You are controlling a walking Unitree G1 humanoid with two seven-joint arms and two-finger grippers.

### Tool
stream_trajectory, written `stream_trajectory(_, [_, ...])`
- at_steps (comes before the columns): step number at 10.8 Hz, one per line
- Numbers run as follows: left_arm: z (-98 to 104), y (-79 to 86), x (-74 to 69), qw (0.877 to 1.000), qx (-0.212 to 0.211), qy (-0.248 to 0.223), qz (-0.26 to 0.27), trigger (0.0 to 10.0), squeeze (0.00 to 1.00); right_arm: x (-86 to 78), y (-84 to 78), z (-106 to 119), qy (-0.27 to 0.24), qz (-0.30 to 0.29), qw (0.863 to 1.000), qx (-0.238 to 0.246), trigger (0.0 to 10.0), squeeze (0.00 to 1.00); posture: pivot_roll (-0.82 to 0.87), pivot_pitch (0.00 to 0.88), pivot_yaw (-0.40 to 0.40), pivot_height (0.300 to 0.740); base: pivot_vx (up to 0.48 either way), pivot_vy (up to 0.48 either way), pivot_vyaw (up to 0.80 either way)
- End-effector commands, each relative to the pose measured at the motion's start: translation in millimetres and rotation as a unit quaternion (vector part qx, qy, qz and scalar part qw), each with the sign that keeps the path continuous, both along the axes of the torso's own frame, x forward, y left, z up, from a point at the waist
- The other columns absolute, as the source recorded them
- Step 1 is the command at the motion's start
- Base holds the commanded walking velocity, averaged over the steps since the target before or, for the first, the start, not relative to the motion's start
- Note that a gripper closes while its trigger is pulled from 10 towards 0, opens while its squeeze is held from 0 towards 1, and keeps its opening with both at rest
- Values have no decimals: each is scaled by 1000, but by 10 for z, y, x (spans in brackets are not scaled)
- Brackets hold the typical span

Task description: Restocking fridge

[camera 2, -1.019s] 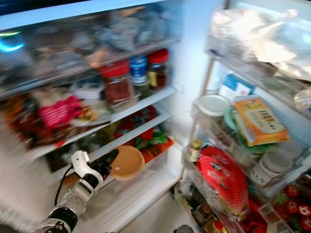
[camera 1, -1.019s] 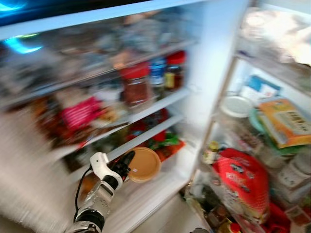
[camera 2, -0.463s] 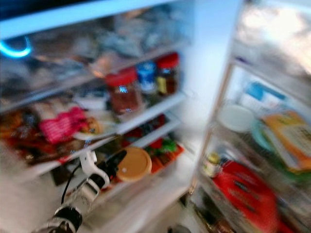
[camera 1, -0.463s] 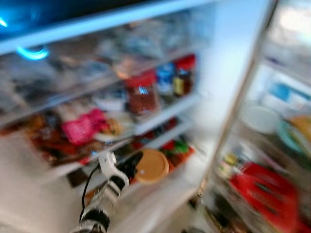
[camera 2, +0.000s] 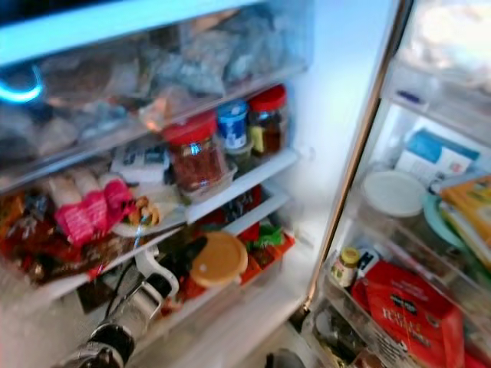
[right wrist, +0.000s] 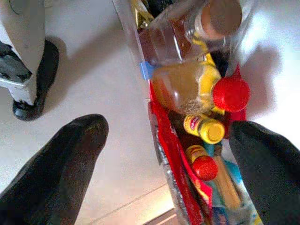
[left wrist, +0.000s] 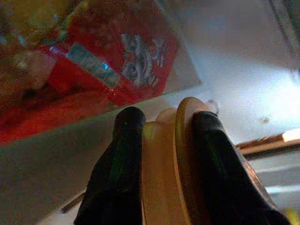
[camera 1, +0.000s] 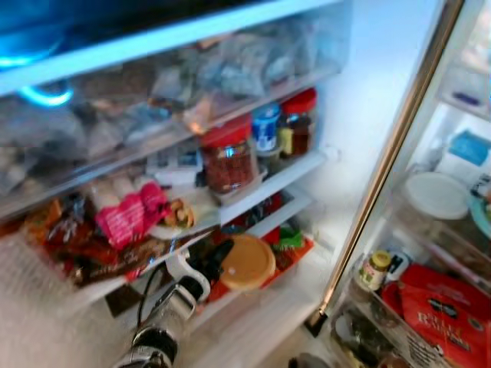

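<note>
Fridge: tub in L tool (clamped).

Jars on shelf, above drawer

I counted one tan-lidded container between my left jaws, two red-lidded jars and one blue-lidded jar above them on the shelf.

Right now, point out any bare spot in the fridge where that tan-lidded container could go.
Free: the white ledge below the drawer of red and green packets, and the bare side wall beside it. Crowded: the middle shelf with its jars and pink packet, and the bag-filled top shelf. The left gripper holds the tan-lidded container before that drawer.
</note>
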State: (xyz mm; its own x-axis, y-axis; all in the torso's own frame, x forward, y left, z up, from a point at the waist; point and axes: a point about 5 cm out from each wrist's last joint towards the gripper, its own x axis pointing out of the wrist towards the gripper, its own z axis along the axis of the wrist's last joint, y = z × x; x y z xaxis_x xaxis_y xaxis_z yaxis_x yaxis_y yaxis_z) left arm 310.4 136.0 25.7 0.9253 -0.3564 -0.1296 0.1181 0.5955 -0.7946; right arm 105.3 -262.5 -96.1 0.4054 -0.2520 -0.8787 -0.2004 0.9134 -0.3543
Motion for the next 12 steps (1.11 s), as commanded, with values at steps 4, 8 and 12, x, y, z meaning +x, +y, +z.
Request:
stream_trajectory(4, [23,288,25,993,-23,11,116,10000,0,2,34,-7,-7,-1,1000,10,10000,0,-276,0,39,653,0,0,0])
stream_trajectory(8, [119,357,42,987,-72,-21,146,10000,0,12,44,-4,-14,1,1000,15,10000,0,-266,0,35,653,0,0,0])
stream_trajectory(12, [257,480,116,982,-78,-52,166,10000,0,29,52,1,-22,-2,1000,21,10000,0,-270,0,38,653,0,0,0])
